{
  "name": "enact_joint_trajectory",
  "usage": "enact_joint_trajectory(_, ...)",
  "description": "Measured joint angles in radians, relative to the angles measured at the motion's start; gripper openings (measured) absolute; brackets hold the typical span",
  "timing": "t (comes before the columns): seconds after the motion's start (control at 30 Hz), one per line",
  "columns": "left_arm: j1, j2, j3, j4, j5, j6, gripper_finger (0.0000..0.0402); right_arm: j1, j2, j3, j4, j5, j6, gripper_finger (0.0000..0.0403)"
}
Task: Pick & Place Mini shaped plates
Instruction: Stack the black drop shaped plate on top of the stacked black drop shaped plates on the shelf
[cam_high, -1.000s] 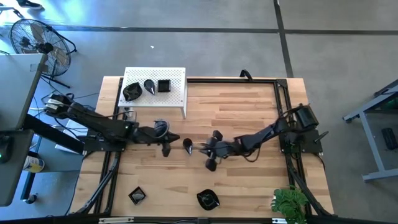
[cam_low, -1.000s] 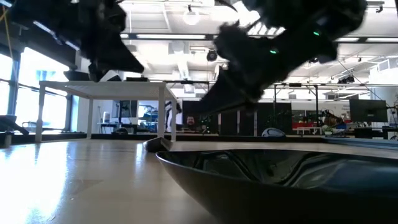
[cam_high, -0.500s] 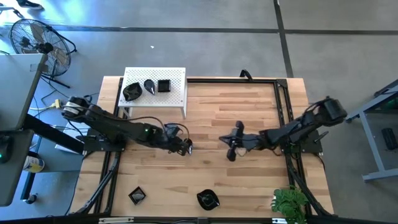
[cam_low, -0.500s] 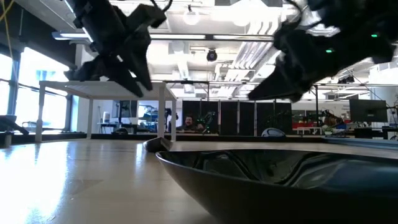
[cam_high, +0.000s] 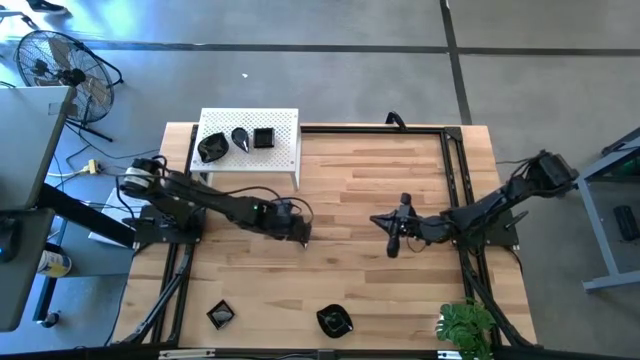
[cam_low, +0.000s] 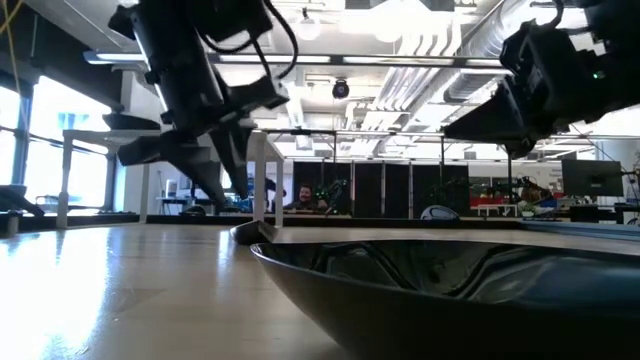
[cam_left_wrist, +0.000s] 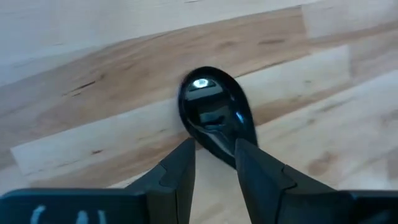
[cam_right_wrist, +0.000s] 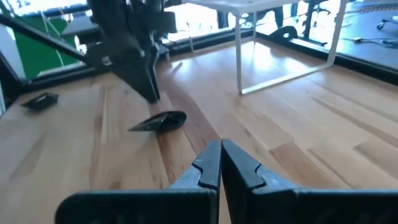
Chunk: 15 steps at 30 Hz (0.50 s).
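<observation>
A glossy black teardrop mini plate lies flat on the wooden table near its middle, also visible in the right wrist view as the plate. My left gripper hangs open just over it, pointing steeply down, one finger on either side of the plate's narrow end, with a gap showing above the plate. In the high view the left gripper hides the plate. My right gripper is shut and empty, right of centre. Three more plates rest on the white stand.
A square plate and a wavy plate sit near the table's front edge; the wavy plate fills the low view's foreground. A green plant stands at the front right corner. Black frame rails run along the table's sides.
My left gripper has moved down, rolled and tipped downward over the teardrop plate, and opened. My right gripper has drawn back toward the table's right edge, staying shut. The plate lies where it was.
</observation>
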<state>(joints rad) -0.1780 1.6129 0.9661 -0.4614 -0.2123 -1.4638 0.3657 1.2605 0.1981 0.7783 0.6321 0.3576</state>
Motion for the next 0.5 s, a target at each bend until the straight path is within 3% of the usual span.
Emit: enact_joint_trajectory(0.5,0.042,0.093,-0.001,0.021,0.048,-0.042,0.011,0.002,-0.024,-0.017,0.013,0.018,-0.022,0.0001)
